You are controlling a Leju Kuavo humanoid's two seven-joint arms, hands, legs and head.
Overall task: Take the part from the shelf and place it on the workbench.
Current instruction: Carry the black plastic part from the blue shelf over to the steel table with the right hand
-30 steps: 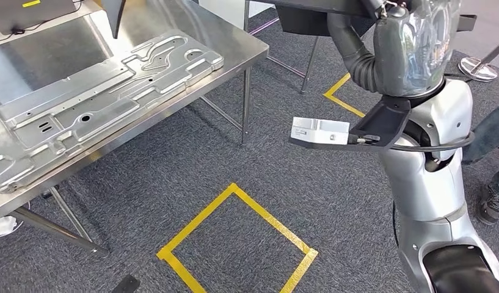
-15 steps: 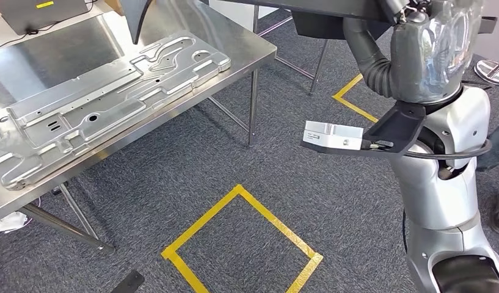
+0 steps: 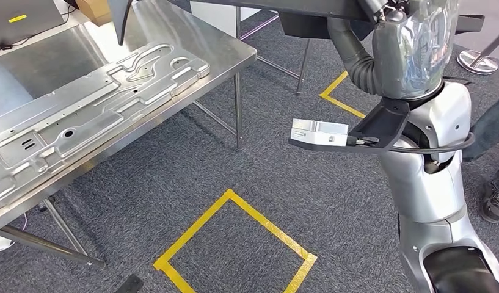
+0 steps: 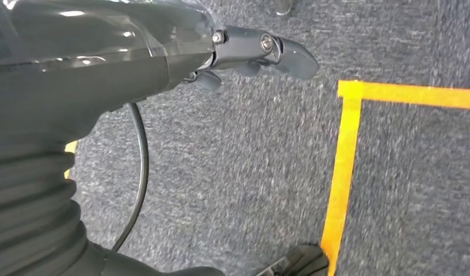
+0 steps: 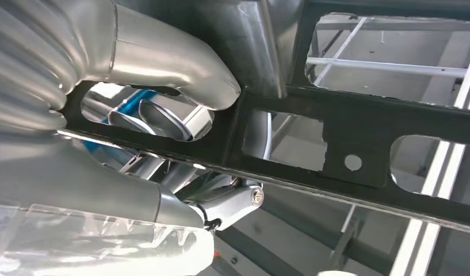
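A Kuavo humanoid stands on grey carpet [image 3: 192,155] beside a steel workbench [image 3: 225,58], its right hand [image 5: 163,118] wrapped around a flat black part [image 5: 359,135] pierced with cut-out openings. In the right wrist view the thumb lies over one face of the part and the fingers [image 5: 163,118] show through an opening, gripping the frame. In the head view the part [image 3: 308,6] is carried high across the top of the frame, in the air to the right of the workbench and not resting on it. The left hand [image 4: 261,52] hangs over the carpet with its dark fingers curled in and nothing between them. A long embossed metal panel [image 3: 100,97] lies flat on the workbench, running along its near edge, and a laptop [image 3: 18,15] sits at the far corner. A square of yellow tape [image 3: 234,244] marks the floor in front of the robot, and another taped corner [image 3: 335,97] lies farther off near the legs of a second table [image 3: 305,58]. A person's shoe [image 3: 494,201] and trouser leg show at the right edge, just behind the robot's silver arm [image 3: 427,165], which carries a small white camera [image 3: 320,133].
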